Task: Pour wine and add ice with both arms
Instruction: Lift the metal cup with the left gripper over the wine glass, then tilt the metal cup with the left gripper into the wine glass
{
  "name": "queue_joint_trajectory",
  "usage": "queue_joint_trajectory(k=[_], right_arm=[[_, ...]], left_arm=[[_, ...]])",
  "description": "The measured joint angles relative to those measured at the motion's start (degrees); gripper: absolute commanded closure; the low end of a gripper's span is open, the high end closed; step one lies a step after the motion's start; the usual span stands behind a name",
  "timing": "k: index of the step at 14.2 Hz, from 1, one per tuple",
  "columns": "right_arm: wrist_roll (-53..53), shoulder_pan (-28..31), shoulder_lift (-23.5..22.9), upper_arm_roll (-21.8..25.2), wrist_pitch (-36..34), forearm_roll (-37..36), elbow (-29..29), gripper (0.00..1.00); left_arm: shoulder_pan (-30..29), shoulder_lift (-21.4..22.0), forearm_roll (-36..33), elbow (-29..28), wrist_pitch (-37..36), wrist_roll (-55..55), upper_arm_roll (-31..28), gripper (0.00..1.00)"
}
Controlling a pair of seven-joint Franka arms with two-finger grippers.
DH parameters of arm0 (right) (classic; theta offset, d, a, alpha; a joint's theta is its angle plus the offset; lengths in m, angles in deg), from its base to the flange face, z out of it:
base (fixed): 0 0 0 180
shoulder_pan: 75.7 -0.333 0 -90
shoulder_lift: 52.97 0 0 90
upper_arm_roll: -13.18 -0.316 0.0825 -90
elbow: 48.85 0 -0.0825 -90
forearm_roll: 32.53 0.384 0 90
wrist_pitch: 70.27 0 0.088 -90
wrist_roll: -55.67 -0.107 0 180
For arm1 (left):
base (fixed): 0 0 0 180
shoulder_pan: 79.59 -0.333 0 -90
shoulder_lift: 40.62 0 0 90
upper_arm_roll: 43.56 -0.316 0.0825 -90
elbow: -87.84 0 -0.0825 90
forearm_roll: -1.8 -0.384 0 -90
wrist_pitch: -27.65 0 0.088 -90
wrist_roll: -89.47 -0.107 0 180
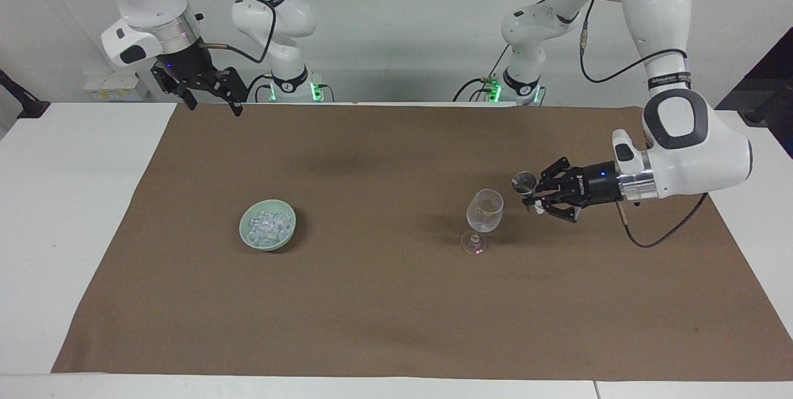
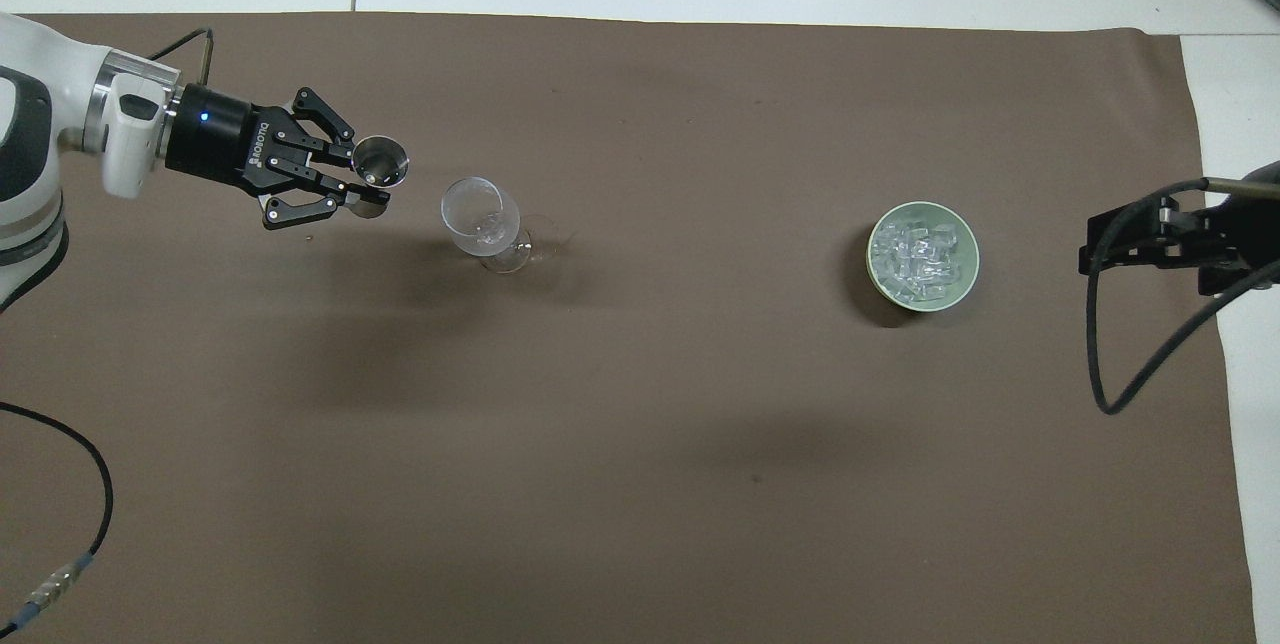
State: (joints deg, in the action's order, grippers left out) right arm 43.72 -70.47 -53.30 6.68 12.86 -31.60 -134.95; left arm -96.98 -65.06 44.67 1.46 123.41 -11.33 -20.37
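Two white robot arms work at a table covered by a brown cloth (image 1: 396, 324).

Facing view: the left arm reaches out level above the cloth at its own end of the table. Its left gripper (image 1: 534, 199) has its fingertips pinched together on a small metal measuring cup (image 1: 523, 184), held in the air just beside a clear stemmed glass (image 1: 483, 216) and apart from it. The cup's mouth is level with the glass's rim or slightly above it. The glass stands upright on the cloth. Toward the right arm's end of the table, well apart from the glass, a pale green bowl (image 1: 267, 244) sits on the cloth with the ice (image 1: 268, 225) heaped inside it. The right arm waits, raised near its base; its right gripper (image 1: 214, 105) hangs with fingers spread and holds nothing, over the edge of the cloth at the right arm's end.

Overhead view: this view looks down into the measuring cup (image 2: 381, 160), showing its shiny inside. The left gripper (image 2: 362, 194) clamps the cup's lower part. The glass (image 2: 482, 221) appears tipped by the steep angle, with its round foot visible. Separate ice (image 2: 920, 254) cubes glint in the bowl (image 2: 960, 292). Of the right gripper (image 2: 1100, 244) only a dark part and a looping cable show at the picture's edge.
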Motion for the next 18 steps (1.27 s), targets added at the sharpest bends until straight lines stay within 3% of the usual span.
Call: queue_joint_trajectory(k=[18], right_arm=[[0.0, 0.0, 0.0, 0.0, 0.0, 0.0, 0.0, 0.00]], left_arm=[[3.4, 2.6, -10.2, 0.1, 1.5, 9.7, 0.0, 1.00]])
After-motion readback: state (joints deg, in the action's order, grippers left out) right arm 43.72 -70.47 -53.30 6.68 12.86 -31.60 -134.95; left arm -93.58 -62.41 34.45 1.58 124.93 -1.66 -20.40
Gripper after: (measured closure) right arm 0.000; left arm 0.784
